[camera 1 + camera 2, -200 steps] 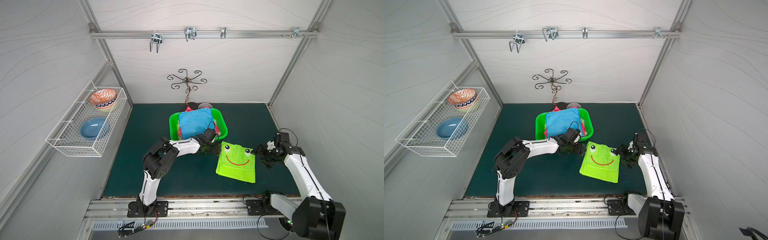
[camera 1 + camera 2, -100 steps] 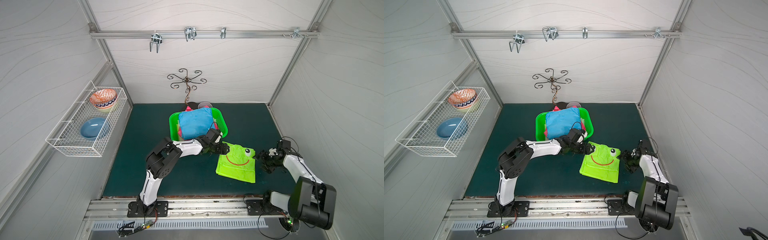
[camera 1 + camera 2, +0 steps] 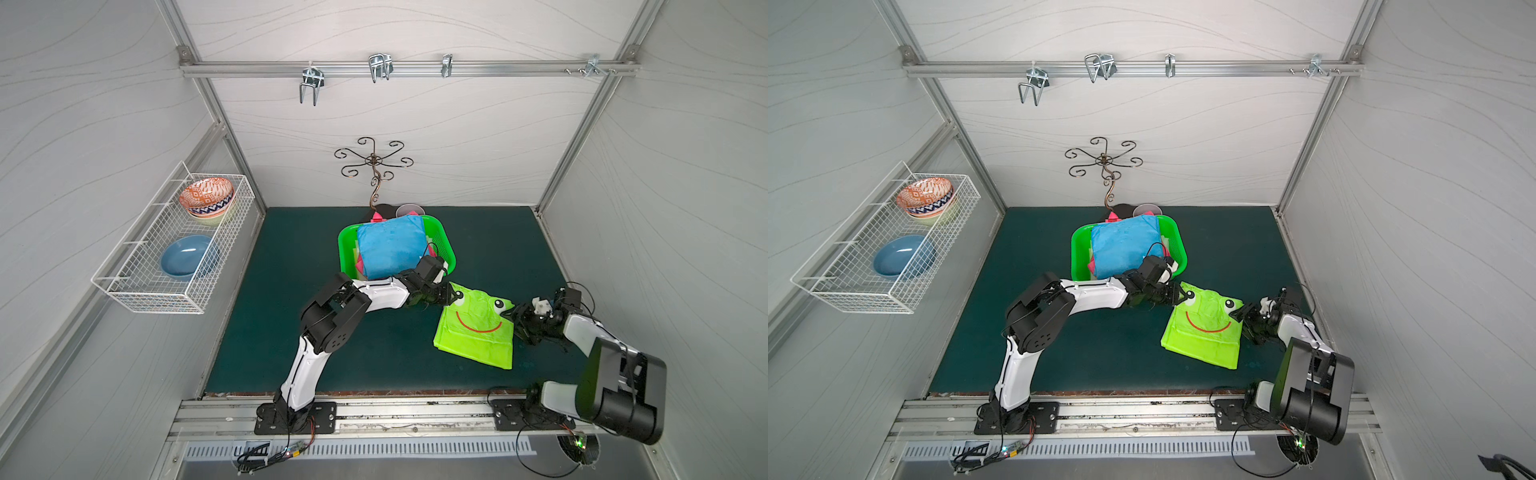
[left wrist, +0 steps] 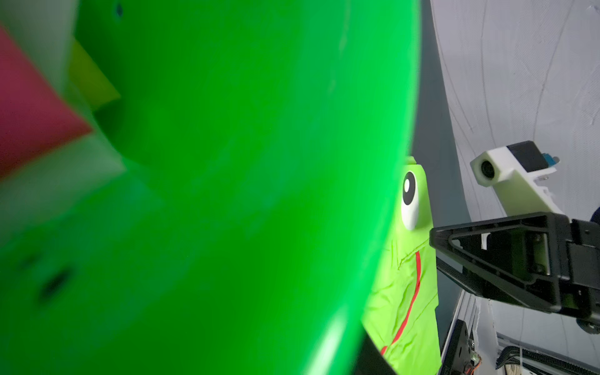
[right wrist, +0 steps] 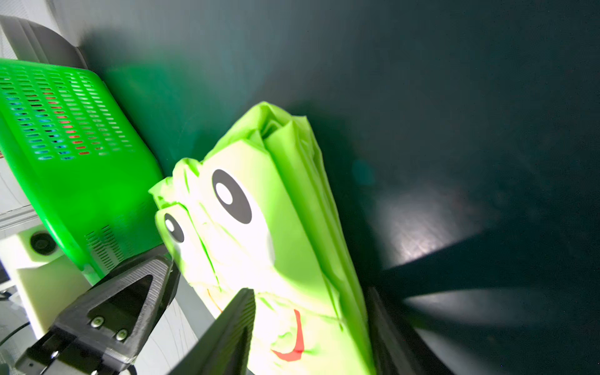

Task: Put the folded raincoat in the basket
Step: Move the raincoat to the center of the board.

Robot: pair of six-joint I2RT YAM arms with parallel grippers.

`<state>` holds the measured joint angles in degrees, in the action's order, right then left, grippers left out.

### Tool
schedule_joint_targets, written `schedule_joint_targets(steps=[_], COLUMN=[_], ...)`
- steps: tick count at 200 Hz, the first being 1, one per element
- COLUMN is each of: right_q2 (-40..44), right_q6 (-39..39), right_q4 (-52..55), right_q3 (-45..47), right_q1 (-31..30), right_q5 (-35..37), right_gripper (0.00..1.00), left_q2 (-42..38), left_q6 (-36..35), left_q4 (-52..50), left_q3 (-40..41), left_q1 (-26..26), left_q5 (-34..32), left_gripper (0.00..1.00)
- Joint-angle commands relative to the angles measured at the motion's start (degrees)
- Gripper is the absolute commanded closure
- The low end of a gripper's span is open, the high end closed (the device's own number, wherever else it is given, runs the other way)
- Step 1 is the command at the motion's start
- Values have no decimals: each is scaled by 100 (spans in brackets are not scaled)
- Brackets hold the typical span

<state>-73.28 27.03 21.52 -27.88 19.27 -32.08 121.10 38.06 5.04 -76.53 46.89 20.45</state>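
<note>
A folded lime-green raincoat (image 5: pixel 285 227) with a frog face lies on the dark mat (image 5: pixel 454 97), one corner just beside the green basket (image 5: pixel 81 181). The right gripper (image 5: pixel 310 292) has its jaws apart astride the raincoat's edge. A black finger of the left gripper (image 5: pixel 165 264) touches the corner by the smaller eye.

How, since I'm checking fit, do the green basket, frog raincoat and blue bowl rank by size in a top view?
1. green basket
2. frog raincoat, close behind
3. blue bowl, smallest, though its rack may sit nearer
</note>
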Motion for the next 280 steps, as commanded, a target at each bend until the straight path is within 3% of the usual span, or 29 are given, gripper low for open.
schedule_joint_targets(steps=[1,25,60,78,105,110,113,116,119,131,150,160,174,189,219,254,280], right_q2=[42,98,271,520,694,696,701,685,671,613,379,158,30,41,430,841,567], right_q6=[-272,-329,-380,-303,-91,-11,27,43,43,-51,495,481,319,498,786,584,273], right_q4=[77,155,348,812,1906,2096,2202,2300,2384,2505,2870,2983,2455,1807,1496,1669,1430], right_q3=[68,-5,-92,-360,-1199,-1373,-1467,-1559,-1643,-1897,-2195,-2331,-2132,-1637,-960,-557,-323], right_q1=[157,191,171,-170,-1373,-1606,-1749,-1866,-1966,-2159,-2152,-2122,-2106,-2049,-2066,-1930,-1868], right_q5=[-9,-62,136,1046,2824,3191,3398,3581,3706,3990,4517,4177,2819,1682,1251,601,-173], right_gripper=[41,42,39,35,25,21,16,4,1,1,1,1,3,11,12,12,13], left_q2=[275,242,-159,-427,-862,-913,-959,-991,-1021,-1183,-1558,-1756,-2011,-2181,-2429,-2868,-2949], left_q6=[201,274,280,321,173,74,13,-51,-103,-255,-385,-388,-436,-657,-933,-1028,-625], left_q4=[-247,-105,206,373,710,725,706,680,651,623,760,648,173,-372,-636,-662,-455], left_q3=[244,341,729,1015,1530,1580,1602,1610,1629,1727,2063,2203,2259,2208,2291,2595,2755], left_q1=[-4,-34,-30,-26,-6,11,25,32,37,68,85,86,71,50,60,26,-367], left_q5=[291,527,533,470,291,287,266,252,233,194,115,31,-150,-47,150,-474,-332], left_gripper=[77,100,100,100,100,100,100,100,100,100,100,100,100,100,100,100,100])
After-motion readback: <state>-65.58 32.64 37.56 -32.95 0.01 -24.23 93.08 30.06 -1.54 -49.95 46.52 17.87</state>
